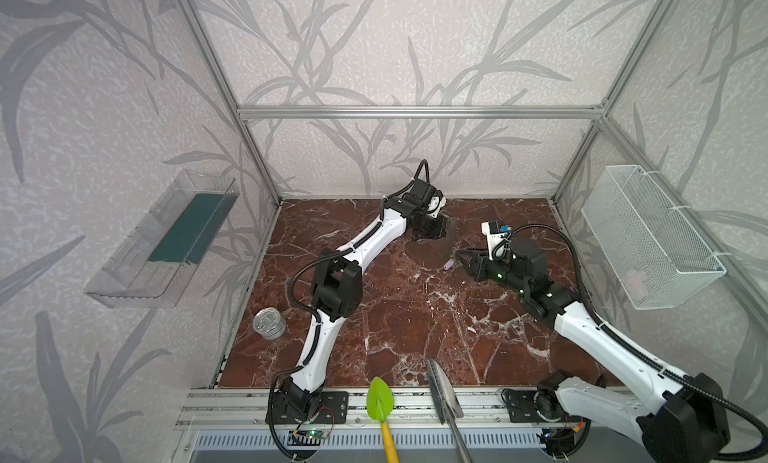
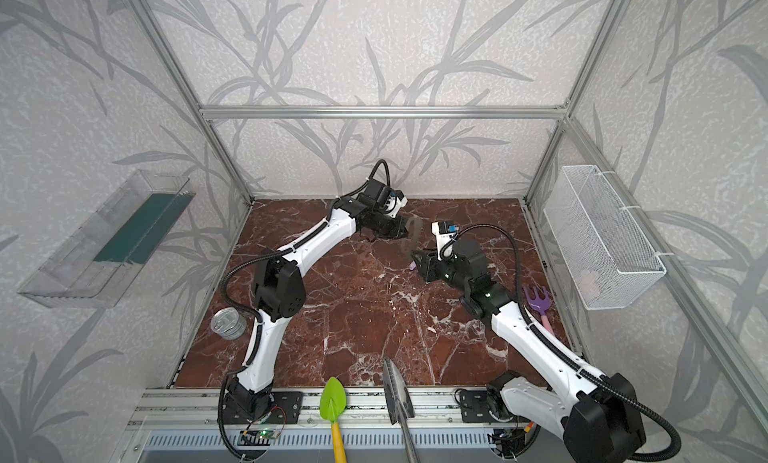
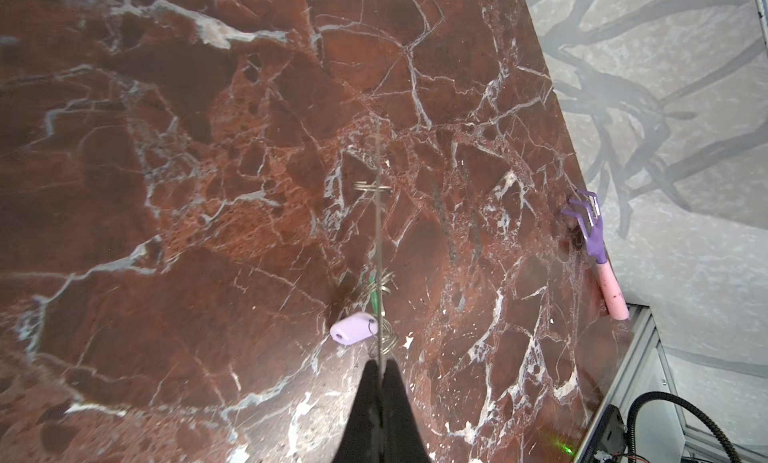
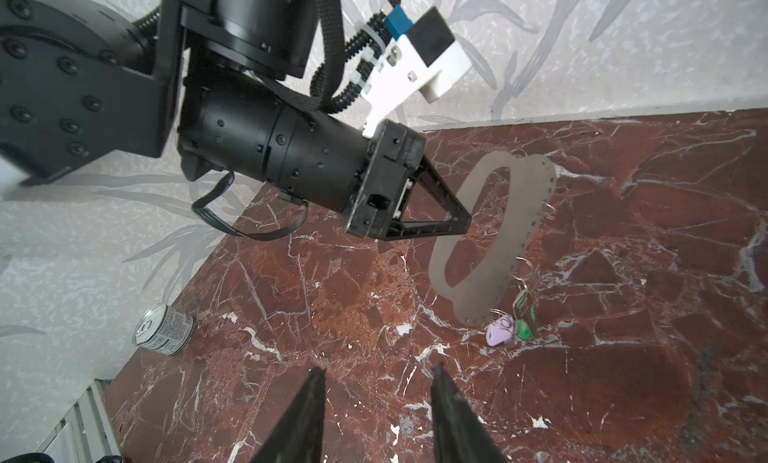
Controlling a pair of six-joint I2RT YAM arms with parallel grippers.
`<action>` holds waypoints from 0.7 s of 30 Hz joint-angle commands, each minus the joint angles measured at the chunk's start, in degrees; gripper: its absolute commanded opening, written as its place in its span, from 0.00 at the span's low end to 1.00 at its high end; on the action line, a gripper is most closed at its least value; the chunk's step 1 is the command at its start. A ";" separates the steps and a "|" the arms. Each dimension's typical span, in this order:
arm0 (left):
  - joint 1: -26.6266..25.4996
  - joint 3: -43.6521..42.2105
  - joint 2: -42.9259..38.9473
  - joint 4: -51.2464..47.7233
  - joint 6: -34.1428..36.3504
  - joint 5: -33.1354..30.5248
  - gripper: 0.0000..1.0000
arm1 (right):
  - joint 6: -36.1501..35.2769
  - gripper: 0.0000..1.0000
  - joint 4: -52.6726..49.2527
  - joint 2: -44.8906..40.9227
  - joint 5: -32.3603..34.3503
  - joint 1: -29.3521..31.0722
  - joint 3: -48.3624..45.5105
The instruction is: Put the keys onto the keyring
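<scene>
My left gripper [image 4: 467, 222] is shut on the rim of the keyring [image 4: 494, 232], a flat grey tag with an oval cut-out, and holds it upright on edge. In the left wrist view the keyring [image 3: 378, 232] shows as a thin line running out from the left gripper [image 3: 380, 363]. Small wire rings hang along its holed edge. At its lower end the lilac key [image 4: 500, 335] and the green key [image 4: 524, 315] hang on rings and touch the table. My right gripper [image 4: 377, 369] is open and empty, a short way from the keys. In a top view it is the right gripper [image 1: 459, 255] beside the lilac key [image 1: 448, 265].
A tin can [image 1: 269, 323] stands by the left wall. A purple toy rake [image 2: 538, 303] lies at the right edge. A green shovel [image 1: 380, 402] and a grey trowel [image 1: 442, 394] lie across the front rail. A wire basket [image 1: 652, 236] and a clear tray [image 1: 162, 240] hang on the walls.
</scene>
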 commanded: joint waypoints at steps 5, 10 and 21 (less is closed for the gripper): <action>1.18 -0.43 0.29 0.14 0.74 -1.79 0.00 | -0.84 0.42 -1.19 -1.35 1.17 -0.64 -0.87; 4.06 -6.66 -2.98 2.85 0.95 -1.67 0.00 | -0.47 0.42 -0.71 -0.65 1.04 -0.73 -0.87; 5.35 -5.01 -5.96 -0.04 2.66 0.75 0.00 | -0.57 0.42 -0.88 3.21 0.15 -0.84 0.00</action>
